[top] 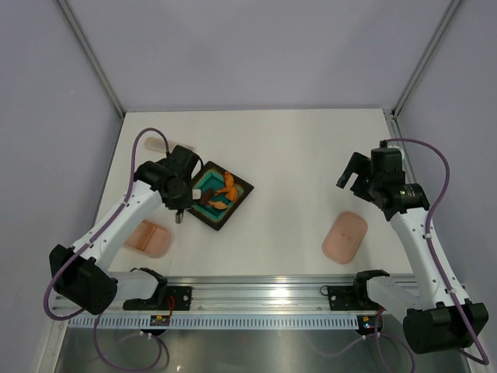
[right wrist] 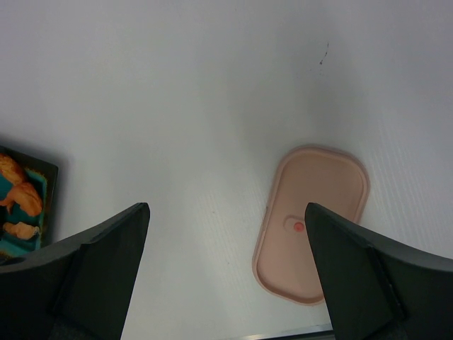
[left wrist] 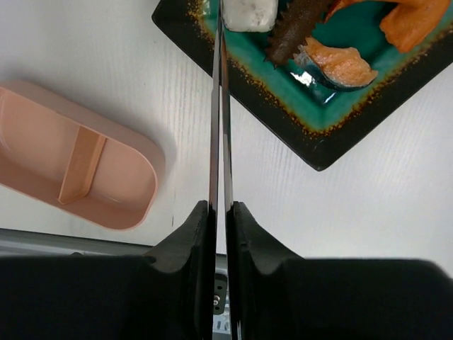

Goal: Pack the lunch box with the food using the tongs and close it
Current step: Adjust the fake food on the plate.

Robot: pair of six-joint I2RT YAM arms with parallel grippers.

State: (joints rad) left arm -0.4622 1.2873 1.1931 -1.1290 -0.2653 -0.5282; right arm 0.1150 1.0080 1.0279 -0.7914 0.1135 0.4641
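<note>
The tongs are held in the left tool, which is clamped down on them so that the two thin arms are pressed almost together. Their tips are seen at the left edge of a white rice-like piece on the dark tray, but they run off the top of the wrist view, so whether anything is pinched cannot be told. The step in hand is judged to be picking food off the tray. The lunch box is found open and empty on the surface, near the tray and to the left of the tongs in the wrist view, divider visible. Its lid is lying well apart on the right side, under the right tool, which is spread wide with nothing in it. For a good pick, the squeeze should be held even, since slim metal arms are likely to slip or twist between the pads. The piece should be lifted straight up clear of the tray rim before being swung over to the box, and the dark brown lump and orange pieces beside it should not be knocked. Release is best done low inside one compartment. The lid is not needed yet.
</note>
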